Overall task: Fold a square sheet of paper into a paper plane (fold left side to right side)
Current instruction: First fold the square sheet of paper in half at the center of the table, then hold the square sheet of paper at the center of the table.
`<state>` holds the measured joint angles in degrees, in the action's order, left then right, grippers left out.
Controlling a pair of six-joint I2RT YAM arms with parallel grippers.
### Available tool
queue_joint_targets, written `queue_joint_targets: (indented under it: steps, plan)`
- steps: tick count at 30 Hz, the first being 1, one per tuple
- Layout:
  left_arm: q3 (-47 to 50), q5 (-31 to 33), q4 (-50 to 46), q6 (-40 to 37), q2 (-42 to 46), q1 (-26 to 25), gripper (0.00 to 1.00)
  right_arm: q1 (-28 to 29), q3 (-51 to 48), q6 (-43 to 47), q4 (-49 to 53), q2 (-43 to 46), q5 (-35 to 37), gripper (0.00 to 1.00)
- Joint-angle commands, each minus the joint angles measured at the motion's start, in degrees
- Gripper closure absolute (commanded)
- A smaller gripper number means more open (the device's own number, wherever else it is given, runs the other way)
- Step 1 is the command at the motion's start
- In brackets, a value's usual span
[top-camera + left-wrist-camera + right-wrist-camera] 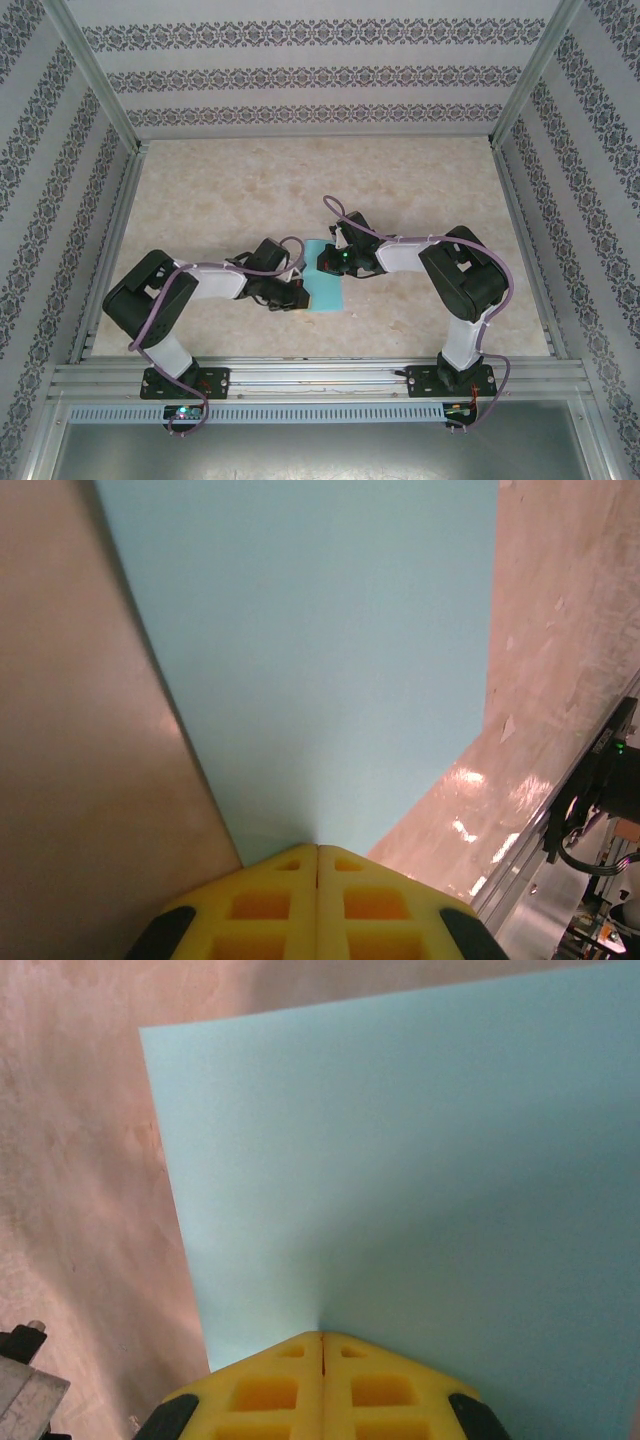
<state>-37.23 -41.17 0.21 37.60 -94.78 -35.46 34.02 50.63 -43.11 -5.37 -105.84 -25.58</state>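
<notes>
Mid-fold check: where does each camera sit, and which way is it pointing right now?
Top external: above and behind the bases, looking down on the table; left arm and right arm show, meeting at the sheet.
Left wrist: on the left arm, looking along its shut left gripper across the sheet.
Right wrist: likewise, past the shut right gripper.
All three views share the sheet.

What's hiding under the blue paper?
The beige marbled table spreads out around the square sheet of paper, so it likely carries on beneath. That part is covered, so nothing under there can be seen.
</notes>
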Motion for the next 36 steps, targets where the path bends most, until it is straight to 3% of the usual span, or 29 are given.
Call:
queue_joint_targets:
  steps: [1, 6, 12, 25, 36]
  plan:
    - [3.56, -1.11, -10.17, 0.71, 0.61, -2.07, 0.95, -0.18, -2.03, 1.63, 8.45, -2.46, 6.09, 1.0]
    - [0.54, 0.62, -15.49, -1.69, 3.86, -1.56, 0.95, 0.06, -1.94, 2.06, 8.27, -2.19, 5.61, 1.0]
    - [-6.85, 0.34, -18.81, -4.38, 7.29, 2.8, 0.95, 0.32, -2.12, 2.16, 8.16, -1.49, 5.54, 1.0]
    - [-19.76, 2.54, -16.71, -9.24, -8.36, 7.44, 0.96, 0.82, -1.32, 2.07, 8.27, -2.41, 5.54, 1.0]
    - [-18.8, 2.66, -12.33, -6.58, -13.71, 7.48, 0.97, 0.97, -0.48, 2.59, 8.01, -1.52, 4.51, 1.0]
